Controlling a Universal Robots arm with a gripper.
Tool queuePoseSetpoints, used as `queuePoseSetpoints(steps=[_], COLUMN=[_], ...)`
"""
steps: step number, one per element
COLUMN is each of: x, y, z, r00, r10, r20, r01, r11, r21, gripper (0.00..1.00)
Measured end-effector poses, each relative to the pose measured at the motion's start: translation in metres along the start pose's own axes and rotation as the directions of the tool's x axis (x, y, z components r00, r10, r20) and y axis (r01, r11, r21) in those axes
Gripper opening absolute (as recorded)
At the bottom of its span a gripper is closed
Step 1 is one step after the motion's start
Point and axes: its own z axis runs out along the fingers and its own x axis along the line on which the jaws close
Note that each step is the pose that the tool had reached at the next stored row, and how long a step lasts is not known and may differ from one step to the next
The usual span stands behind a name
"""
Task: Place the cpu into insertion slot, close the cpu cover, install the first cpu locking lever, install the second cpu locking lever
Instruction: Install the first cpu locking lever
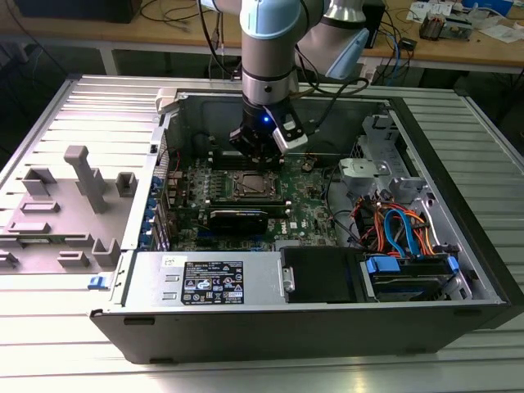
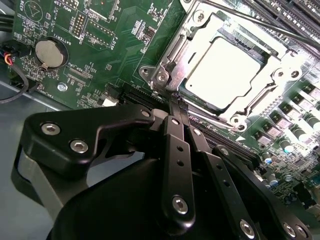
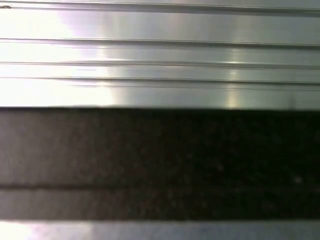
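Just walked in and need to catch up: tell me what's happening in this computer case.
One robot arm reaches into the open computer case, its gripper shut and empty, right beside the insertion slot on the green board. The cpu already sits in the slot, with the cpu cover closed down around it.

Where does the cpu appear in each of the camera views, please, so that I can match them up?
Exterior view: the cpu sits mid-board, just below the gripper.
Second wrist view: the cpu is the bright square framed by the cpu cover, just beyond the gripper.
First wrist view: ribbed metal, no cpu.
Shared landmark: the gripper.
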Motion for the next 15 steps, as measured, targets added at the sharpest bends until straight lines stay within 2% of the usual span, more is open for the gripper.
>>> queuePoseSetpoints(steps=[9, 15], x=[0.0, -0.002], y=[0.0, -0.0004], z=[-0.0015, -0.0001], r00=[1.0, 1.0], r10=[0.0, 0.0], r20=[-0.0002, -0.0028], r01=[0.0, 0.0], r11=[1.0, 1.0], r21=[0.0002, 0.0005], gripper=[0.11, 0.11])
